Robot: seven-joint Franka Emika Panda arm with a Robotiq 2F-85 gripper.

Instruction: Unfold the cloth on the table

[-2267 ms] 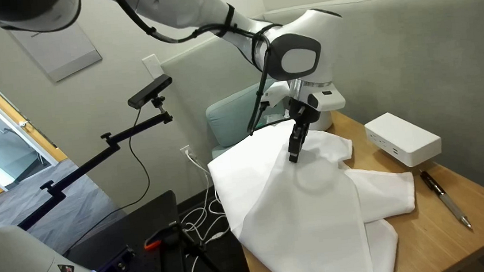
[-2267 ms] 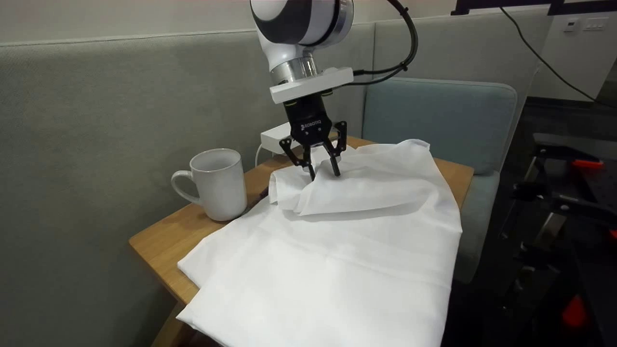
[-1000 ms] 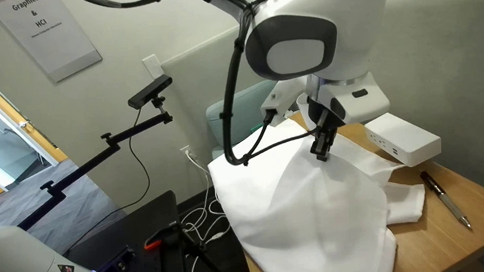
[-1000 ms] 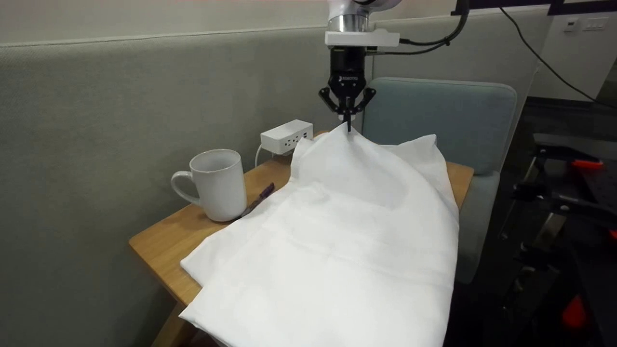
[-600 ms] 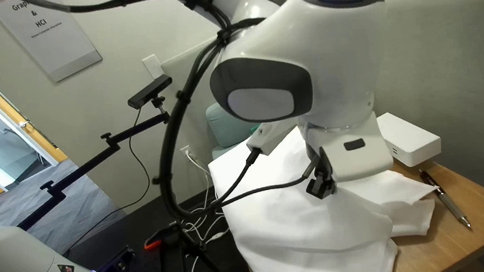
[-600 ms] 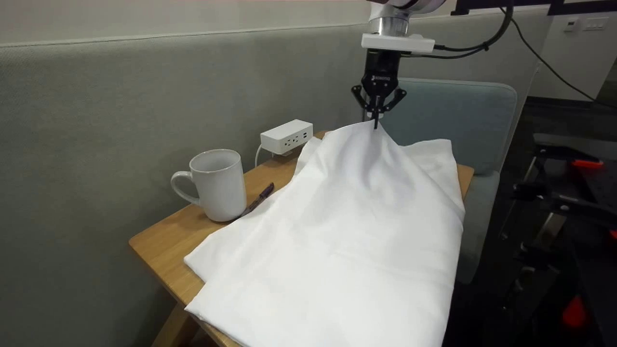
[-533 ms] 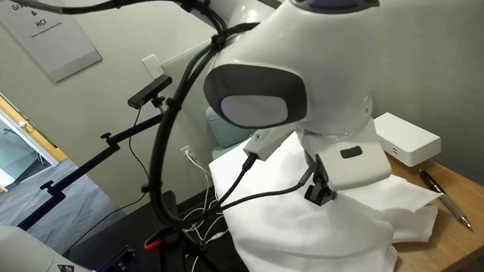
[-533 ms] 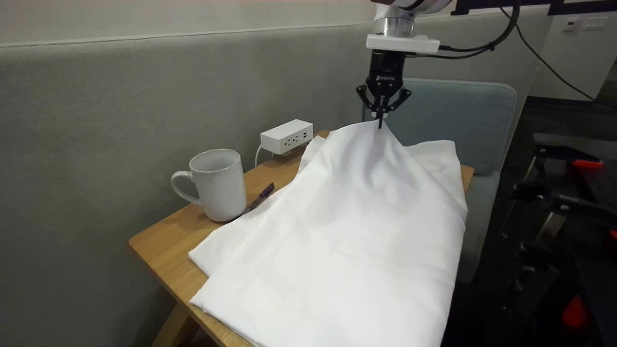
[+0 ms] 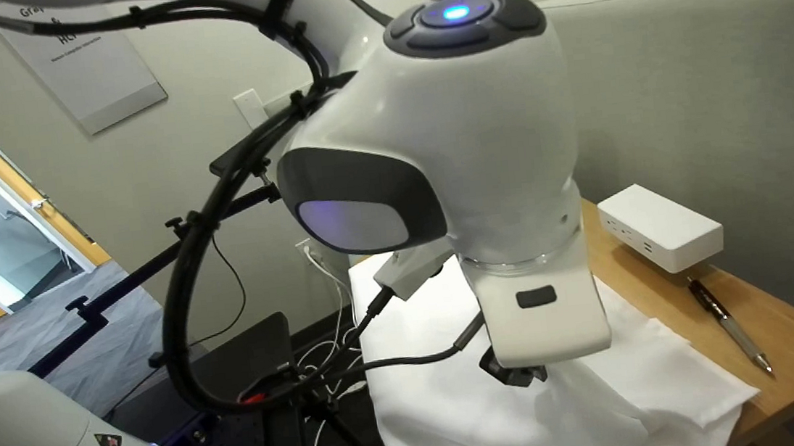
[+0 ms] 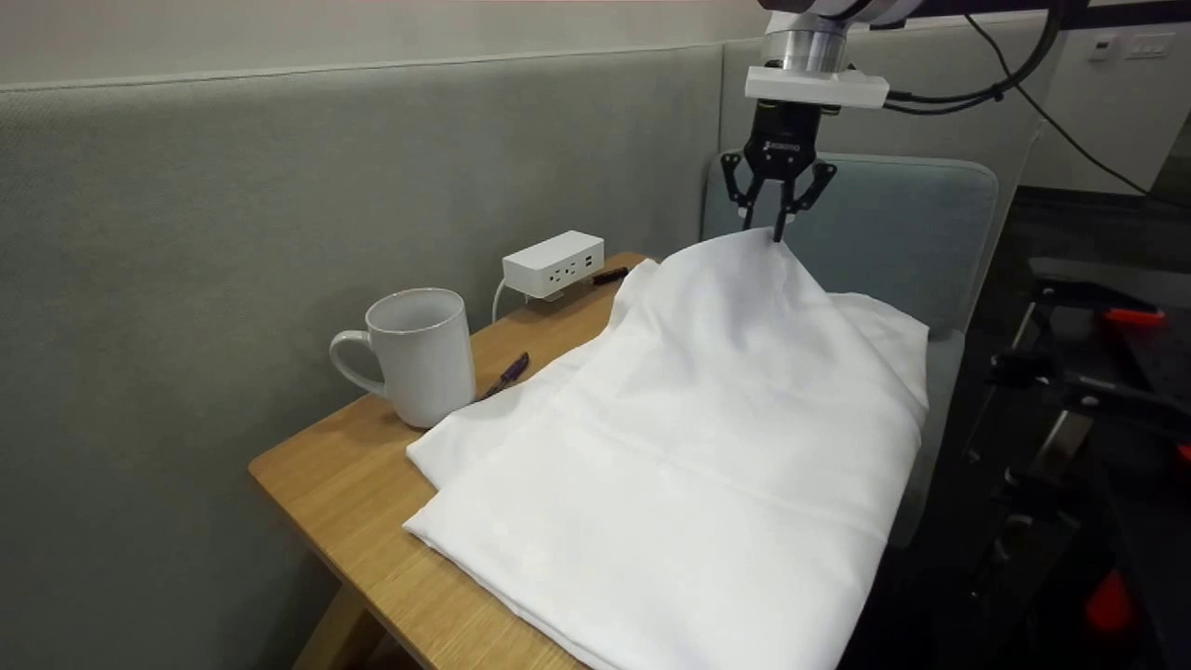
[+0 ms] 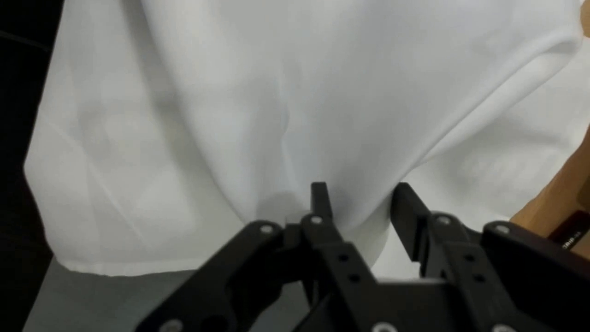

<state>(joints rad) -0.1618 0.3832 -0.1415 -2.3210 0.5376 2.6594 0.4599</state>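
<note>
White cloth (image 10: 670, 484) peaked over the table (image 10: 354, 465)

Cloth plain white, soft, creased. One part stands raised to a point, slack folds running down from it; remainder lies spread, layers overlapping, two corners stepped. Table light brown, wood-grained, flat; I see its surface along one side.

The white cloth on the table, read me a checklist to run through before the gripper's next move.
Gripper open: ok, fingers apart.
Cloth free of the fingers: cannot tell; its raised peak is right by them.
Cloth spread flat: not ok; it shows folded layers and that peak.
Mug upright: ok.
Pen beside the mug clear of the cloth: cannot tell.
White box apart from the cloth: ok.
</note>
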